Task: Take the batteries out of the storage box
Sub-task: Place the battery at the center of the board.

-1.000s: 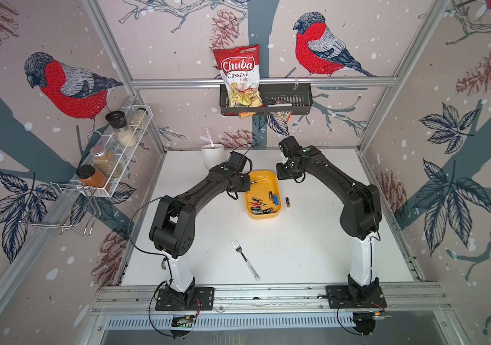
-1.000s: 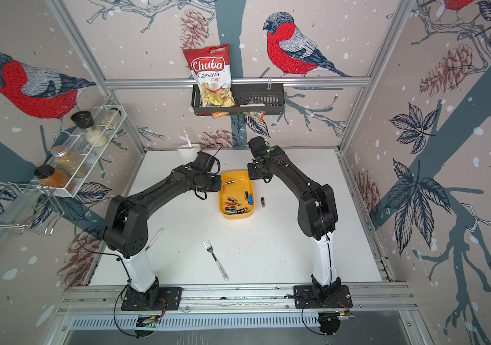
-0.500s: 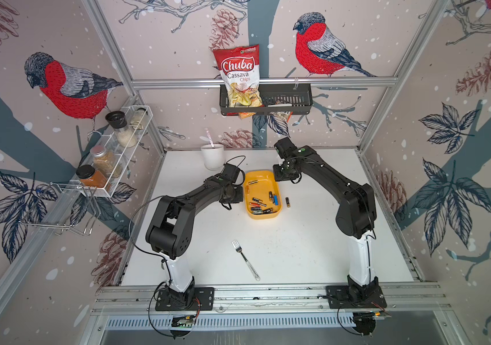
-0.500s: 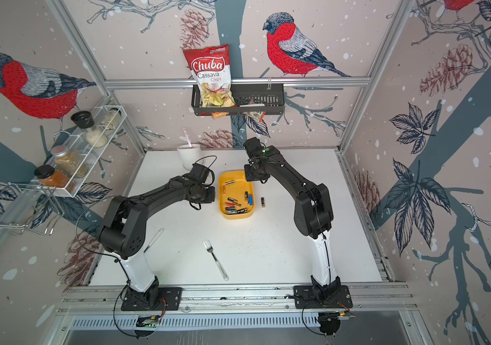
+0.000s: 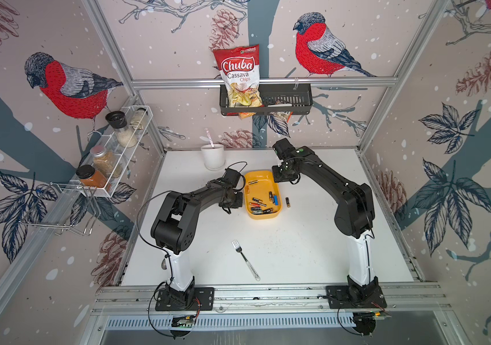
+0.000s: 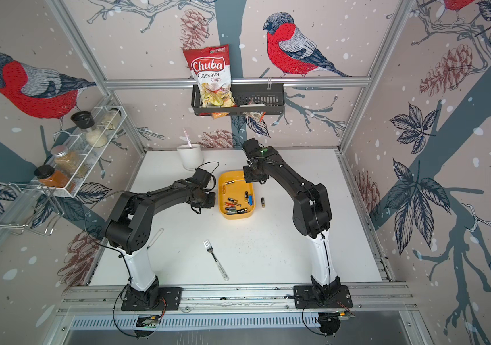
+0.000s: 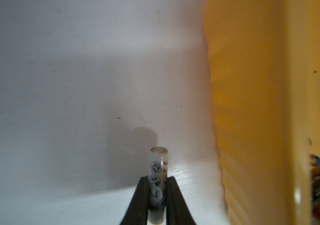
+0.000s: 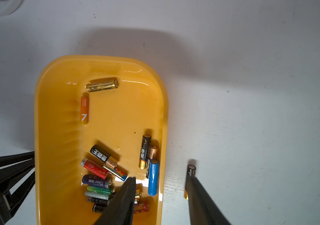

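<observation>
The yellow tray [image 5: 260, 183] [image 6: 239, 186] [image 8: 120, 113] sits on the white worktop [image 5: 298, 239] between the two arms, and most of the batteries [image 8: 95, 168] [image 5: 260, 209] lie inside it. A gold one and an orange one lie apart from the rest at the tray's far end. A black-and-gold one, a copper-capped one and a blue one lie along its right wall. A heap of black, red, dark blue, green and pale ones fills the near end. One loose battery [image 5: 288, 202] [image 6: 263, 202] [image 8: 191, 170] lies on the worktop just outside the right wall. The left claw [image 7: 156, 178] [image 5: 233, 203] is just outside the tray's left wall [image 7: 242, 97], clamped narrowly on a pale battery [image 7: 157, 161] whose end sticks out past the fingertips; whether it touches the worktop I cannot tell. The right claw [image 8: 161, 178] is over the tray's far right corner in both top views, half spread and empty. In its wrist view one finger shows over the heap and the other over the loose battery. A white cup [image 5: 213, 155] holding a thin stick stands near the back wall. A black basket [image 5: 292, 95] on that wall holds a bag of chips [image 5: 239, 80]. A white wire rack [image 5: 148, 109] on the left wall holds spice jars [image 5: 104, 161].
</observation>
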Robot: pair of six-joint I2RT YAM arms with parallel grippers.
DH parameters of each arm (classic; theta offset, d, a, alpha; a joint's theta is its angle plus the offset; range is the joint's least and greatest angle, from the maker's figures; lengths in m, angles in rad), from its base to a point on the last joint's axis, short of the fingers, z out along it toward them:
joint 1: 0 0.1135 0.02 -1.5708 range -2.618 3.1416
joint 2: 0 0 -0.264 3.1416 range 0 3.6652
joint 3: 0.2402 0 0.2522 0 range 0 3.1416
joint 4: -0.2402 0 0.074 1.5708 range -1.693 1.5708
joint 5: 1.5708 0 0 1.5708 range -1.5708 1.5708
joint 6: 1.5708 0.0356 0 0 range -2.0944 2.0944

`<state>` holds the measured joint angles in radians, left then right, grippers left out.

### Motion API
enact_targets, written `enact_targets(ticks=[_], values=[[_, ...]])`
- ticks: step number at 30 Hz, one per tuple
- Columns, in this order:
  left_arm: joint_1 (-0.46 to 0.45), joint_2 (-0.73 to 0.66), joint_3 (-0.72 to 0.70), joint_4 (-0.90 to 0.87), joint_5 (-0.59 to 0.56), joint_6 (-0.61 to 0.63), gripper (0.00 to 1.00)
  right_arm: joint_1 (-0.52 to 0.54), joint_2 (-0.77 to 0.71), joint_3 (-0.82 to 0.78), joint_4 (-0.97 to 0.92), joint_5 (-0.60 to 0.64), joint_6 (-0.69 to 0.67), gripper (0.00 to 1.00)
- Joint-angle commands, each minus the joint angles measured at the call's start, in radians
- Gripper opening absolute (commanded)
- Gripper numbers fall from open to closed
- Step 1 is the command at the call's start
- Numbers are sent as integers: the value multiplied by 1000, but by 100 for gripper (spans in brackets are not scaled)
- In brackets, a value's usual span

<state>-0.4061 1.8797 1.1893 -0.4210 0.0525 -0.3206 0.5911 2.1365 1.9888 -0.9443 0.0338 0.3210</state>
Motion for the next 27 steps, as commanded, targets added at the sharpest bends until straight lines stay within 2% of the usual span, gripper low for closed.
enact_targets(ticks=[1,27], values=[[3,8,-3,26,3,18,15,3,7,8,-8,11,12,49],[4,13,24,5,6,22,24,19,16,26,-14,15,6,50]])
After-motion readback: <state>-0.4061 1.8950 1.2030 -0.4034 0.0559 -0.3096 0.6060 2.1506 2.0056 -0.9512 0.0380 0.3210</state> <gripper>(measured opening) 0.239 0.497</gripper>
